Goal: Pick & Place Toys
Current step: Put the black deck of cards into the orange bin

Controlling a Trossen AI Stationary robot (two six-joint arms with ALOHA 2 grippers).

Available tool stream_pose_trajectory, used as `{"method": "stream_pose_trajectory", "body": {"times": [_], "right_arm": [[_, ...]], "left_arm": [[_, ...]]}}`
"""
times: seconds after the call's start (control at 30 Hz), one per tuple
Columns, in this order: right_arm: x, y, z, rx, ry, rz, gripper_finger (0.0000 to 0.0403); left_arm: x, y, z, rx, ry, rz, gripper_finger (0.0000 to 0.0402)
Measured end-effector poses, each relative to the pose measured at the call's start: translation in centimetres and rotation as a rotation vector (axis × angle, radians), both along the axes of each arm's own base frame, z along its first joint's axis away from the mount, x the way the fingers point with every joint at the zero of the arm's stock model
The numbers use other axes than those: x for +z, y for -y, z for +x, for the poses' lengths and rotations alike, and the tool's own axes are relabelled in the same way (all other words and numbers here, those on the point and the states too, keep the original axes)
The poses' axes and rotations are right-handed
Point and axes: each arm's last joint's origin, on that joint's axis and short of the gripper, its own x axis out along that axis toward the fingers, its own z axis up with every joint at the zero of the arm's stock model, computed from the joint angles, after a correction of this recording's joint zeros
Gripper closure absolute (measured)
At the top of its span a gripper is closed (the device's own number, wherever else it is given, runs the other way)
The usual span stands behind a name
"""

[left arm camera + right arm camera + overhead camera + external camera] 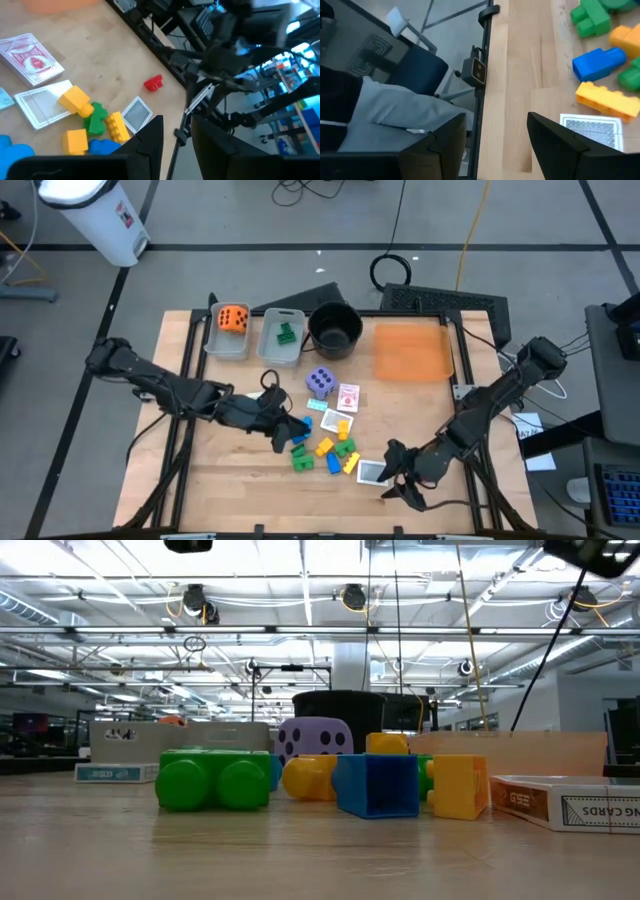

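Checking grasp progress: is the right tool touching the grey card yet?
Apart. Right wrist view shows bare wood between the right tool's fingers and the grey card beside them.

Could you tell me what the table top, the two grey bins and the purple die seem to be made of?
Table top: pale wood planks, matt, with visible grain and board seams. Grey bins: probably moulded plastic, smooth, with rounded corners and thin rims. Purple die: possibly foam or soft plastic, judging by its rounded edges and dull surface; the pictures leave it open.
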Motion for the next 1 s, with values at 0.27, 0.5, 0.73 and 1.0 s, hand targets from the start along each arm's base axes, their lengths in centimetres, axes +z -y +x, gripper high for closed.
{"method": "stream_pose_trajectory", "body": {"times": [0.27, 0.5, 0.73, 1.0], "right_arm": [[-2.0, 0.7, -0.3, 0.079, -0.058, -0.004, 0.0200], [-3.1, 2.2, -0.3, 0.036, -0.123, -0.157, 0.0200], [-0.6, 1.8, 0.8, 0.068, -0.023, -0.251, 0.0200], [4.5, 0.5, 2.9, 0.133, -0.024, -0.471, 0.0200]], "left_arm": [[0.2, 1.6, -0.7, 0.027, 0.026, 0.015, 0.0298], [0.0, 1.3, -0.6, 0.053, 0.017, 0.028, 0.0298], [0.0, 1.0, -0.5, 0.062, 0.015, 0.029, 0.0298], [-0.2, 0.5, -0.4, 0.069, -0.009, 0.038, 0.0298]]}}
